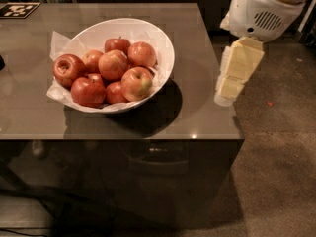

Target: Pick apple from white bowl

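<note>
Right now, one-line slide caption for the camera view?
Gripper hangs by the table's right edge, apart from the white bowl holding the apple among other apples.

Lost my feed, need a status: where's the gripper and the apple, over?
Gripper at right edge of table, apart from white bowl. Apple front-right in bowl, untouched. Nothing between them.

Glossy grey table (197,112); black-and-white marker tag (17,9) at far-left corner; brown floor (281,172) right, red speck (269,103).

Dim, warm light; the white bowl (166,65) casts a dark shadow rightward on the glossy surface (202,38). The pincer (227,90) at its right edge glows pale.
</note>
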### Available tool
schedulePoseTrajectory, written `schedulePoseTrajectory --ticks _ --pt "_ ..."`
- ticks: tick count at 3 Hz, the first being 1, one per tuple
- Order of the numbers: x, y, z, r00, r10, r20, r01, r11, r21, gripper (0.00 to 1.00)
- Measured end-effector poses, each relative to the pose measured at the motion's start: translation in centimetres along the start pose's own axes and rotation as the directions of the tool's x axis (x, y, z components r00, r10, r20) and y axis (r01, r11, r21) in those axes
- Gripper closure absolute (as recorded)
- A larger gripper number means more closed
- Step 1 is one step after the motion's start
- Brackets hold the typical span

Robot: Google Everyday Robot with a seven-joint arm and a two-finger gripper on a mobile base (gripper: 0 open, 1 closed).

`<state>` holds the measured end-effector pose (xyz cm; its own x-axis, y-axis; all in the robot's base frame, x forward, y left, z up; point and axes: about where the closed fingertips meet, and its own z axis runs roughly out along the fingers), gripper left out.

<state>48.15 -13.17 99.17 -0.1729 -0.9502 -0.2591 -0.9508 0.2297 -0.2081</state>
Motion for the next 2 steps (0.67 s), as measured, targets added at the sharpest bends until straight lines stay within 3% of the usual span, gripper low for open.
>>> schedulePoseTrajectory --ticks 1,2 --pt "-3.5 0.6 4.0 0.998 0.030 0.057 -0.024 0.9949 -0.098 0.00" --pt "-6.2 1.3 6.9 0.989 0.047 0.143 -0.015 0.9752 -0.221 0.00"
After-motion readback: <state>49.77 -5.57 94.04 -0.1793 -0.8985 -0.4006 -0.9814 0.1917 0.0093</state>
